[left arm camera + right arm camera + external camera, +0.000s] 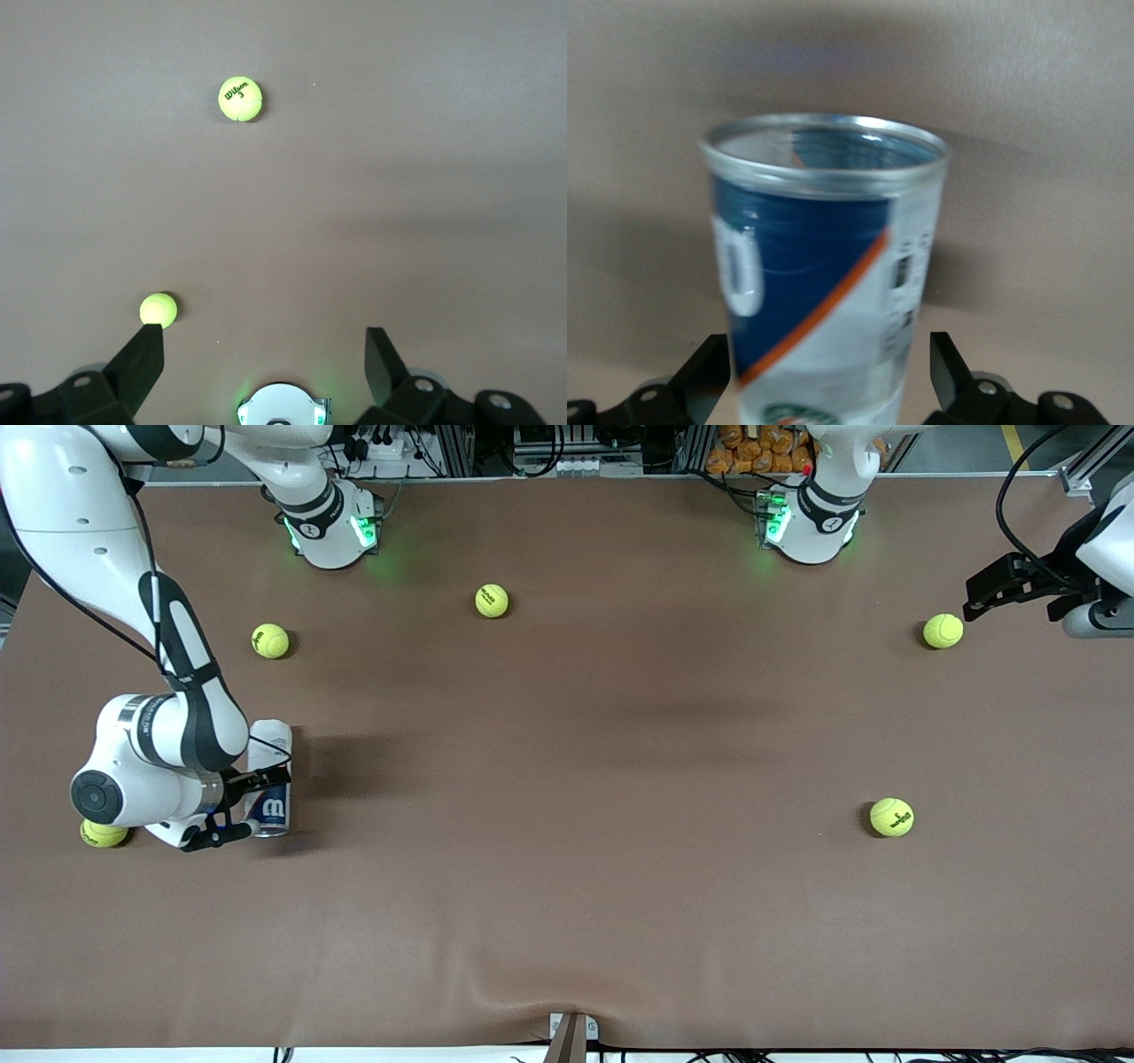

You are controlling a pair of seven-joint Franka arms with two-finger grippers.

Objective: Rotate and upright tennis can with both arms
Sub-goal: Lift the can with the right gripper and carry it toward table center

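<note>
The tennis can (270,779) is toward the right arm's end of the table, its white end farther from the front camera and its blue "W" label and metal rim nearer. My right gripper (248,806) is open around the can's blue part, one finger on each side. In the right wrist view the can (824,266) fills the space between the fingers (948,363), rim toward the camera, with a small gap at one finger. My left gripper (983,598) is open and empty, waiting over the left arm's end of the table; it also shows in the left wrist view (266,354).
Several yellow-green tennis balls lie scattered: two (270,640) (492,600) near the right arm's base, one (943,631) beside my left gripper, one (891,817) nearer the front camera, one (104,833) partly hidden under my right arm. The brown mat (567,868) has a wrinkle at its front edge.
</note>
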